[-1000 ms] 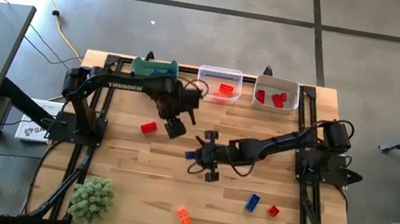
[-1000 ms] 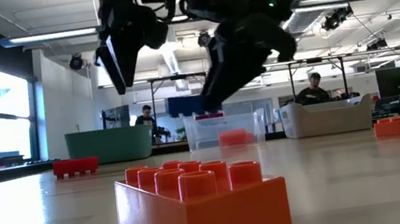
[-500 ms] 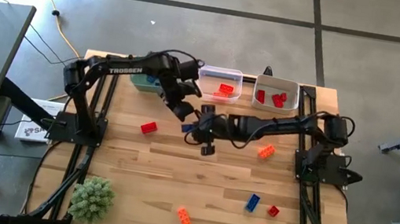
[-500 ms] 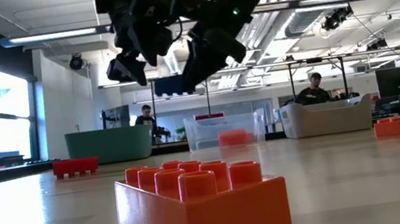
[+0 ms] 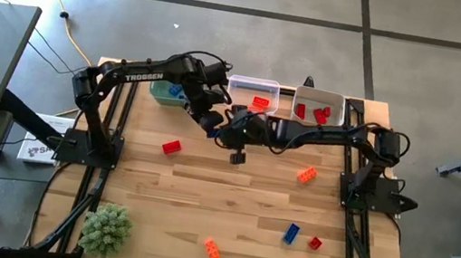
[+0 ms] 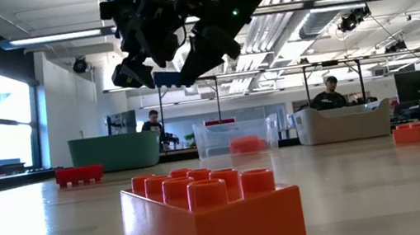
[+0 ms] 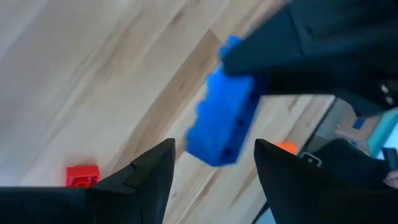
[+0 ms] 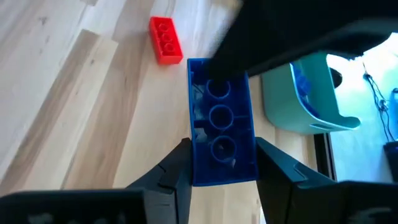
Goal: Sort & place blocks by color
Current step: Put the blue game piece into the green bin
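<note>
A blue block (image 8: 221,130) hangs above the table, pinched in the right gripper (image 8: 217,163) at about eleven o'clock from the table's centre. The left gripper (image 7: 211,165), fingers spread and empty, hovers just beside it, near the teal bin (image 5: 165,92).

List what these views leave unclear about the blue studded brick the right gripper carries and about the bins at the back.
- Blue studded plastic brick: the high view hides it under the two crossed arms near the right gripper.
- Teal plastic bin: the left arm covers most of its inside from above; the low view shows only its wall.
- Left gripper: open beside the brick; contact cannot be told.
</note>
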Available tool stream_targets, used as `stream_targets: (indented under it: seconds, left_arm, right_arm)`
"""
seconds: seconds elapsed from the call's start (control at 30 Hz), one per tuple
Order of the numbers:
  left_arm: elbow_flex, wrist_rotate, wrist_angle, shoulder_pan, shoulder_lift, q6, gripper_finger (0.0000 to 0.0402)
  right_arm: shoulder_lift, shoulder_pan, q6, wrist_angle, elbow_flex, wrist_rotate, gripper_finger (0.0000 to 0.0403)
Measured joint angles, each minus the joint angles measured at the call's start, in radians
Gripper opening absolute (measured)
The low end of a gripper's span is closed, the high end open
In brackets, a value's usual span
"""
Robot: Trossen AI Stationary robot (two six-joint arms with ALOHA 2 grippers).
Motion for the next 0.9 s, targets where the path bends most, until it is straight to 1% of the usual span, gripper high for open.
stream_targets:
  seconds: [0.13, 0.3, 0.4, 0.5, 0.7, 0.8, 0.9]
  left_arm:
    - [0.000, 0.001, 0.000, 0.001, 0.000, 0.008, 0.0209]
    - [0.000, 0.006, 0.000, 0.011, 0.000, 0.034, 0.0209]
    - [0.000, 0.035, 0.000, 0.018, 0.000, 0.040, 0.0209]
    - [0.000, 0.111, -0.001, 0.022, 0.000, 0.067, 0.0209]
    - [0.000, 0.113, -0.003, 0.019, 0.001, 0.114, 0.0209]
    - [0.000, 0.113, -0.005, 0.019, 0.002, 0.145, 0.0200]
    - [0.000, 0.109, -0.006, 0.020, 0.002, 0.195, 0.0175]
  right_arm:
    - [0.000, -0.016, -0.011, 0.035, 0.000, -0.021, 0.0113]
    - [0.000, -0.028, -0.026, 0.079, 0.000, -0.071, 0.0113]
    - [0.001, -0.037, -0.032, 0.099, 0.000, -0.083, 0.0113]
    - [0.001, -0.049, -0.038, 0.107, 0.000, -0.090, 0.0113]
    - [0.001, -0.060, -0.052, 0.140, 0.000, -0.088, 0.0113]
    - [0.001, -0.059, -0.052, 0.140, 0.000, -0.085, 0.0113]
    - [0.001, -0.059, -0.047, 0.141, 0.000, -0.069, 0.0113]
